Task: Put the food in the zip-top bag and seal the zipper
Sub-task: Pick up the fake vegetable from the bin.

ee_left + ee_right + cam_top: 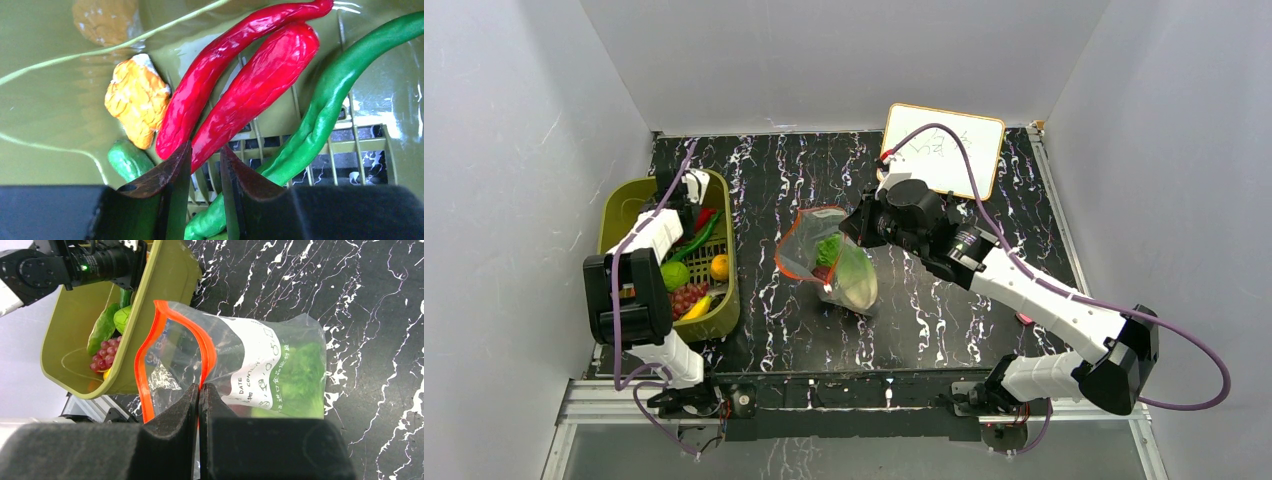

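One narrow gap: left gripper [205,151] straddles a red chilli [255,85] tip, dipped into the basket [50,105]; right gripper [199,388], arm outstretched, pinches the zipper [209,355].

Table [804,170]: black, white marble veining. Basket [619,210], left of frame: olive-green. Zip-top bag [280,340]: clear, with a white label panel in dark print; zipper [147,355] red-orange. Leafy piece [300,370] inside the bag: mid to pale green. Left wrist view: two chillies [250,85] glossy red; long pod [325,110] at right bright green; lumpy piece [137,100] at left orange-yellow with a white patch. Grapes [102,357]: purple-red. Whiteboard [944,150], upper right: white, orange-brown rim. Cables [1226,378]: purple
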You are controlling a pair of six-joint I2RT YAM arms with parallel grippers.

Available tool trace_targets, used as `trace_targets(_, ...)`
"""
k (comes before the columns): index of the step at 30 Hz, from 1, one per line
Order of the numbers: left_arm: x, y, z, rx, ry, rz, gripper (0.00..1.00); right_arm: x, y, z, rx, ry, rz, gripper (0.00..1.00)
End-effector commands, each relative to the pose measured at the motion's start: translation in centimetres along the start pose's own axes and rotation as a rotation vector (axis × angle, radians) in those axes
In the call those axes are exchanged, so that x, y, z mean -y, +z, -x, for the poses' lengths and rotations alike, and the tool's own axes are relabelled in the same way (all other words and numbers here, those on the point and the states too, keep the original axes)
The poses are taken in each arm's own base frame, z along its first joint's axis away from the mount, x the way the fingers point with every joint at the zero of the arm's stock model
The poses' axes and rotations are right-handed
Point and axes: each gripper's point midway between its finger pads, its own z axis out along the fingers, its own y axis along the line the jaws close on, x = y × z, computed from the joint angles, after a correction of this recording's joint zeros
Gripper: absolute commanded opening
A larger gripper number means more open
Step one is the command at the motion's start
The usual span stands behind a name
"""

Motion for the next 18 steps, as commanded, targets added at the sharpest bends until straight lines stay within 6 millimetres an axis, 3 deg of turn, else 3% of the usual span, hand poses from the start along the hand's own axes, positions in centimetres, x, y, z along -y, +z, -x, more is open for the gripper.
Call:
trace_targets(1, 1.0, 1.0, 0.9, 0.025, 0.026, -0.068, 0.26, -2.6, -1.0, 4.6, 0.125, -0.015, 0.066, 0.00)
trace_targets(6, 2.0, 2.3, 0.1, -0.009, 0.039, -0.098, 0.27, -2.6, -1.2, 5.0, 0.132, -0.032, 0.058, 0.00)
trace_targets(15, 1.8, 3.1, 0.3, -0.004, 0.029, -0.080, 0.22, -2.6, -1.2, 5.0, 0.137, -0.023, 0.062, 0.00)
trace_targets(18, 1.9, 3.3, 0.1, -0.021, 0.029, -0.084, 0.25, -2.4, -1.4, 4.7, 0.138, -0.017, 0.061, 0.00)
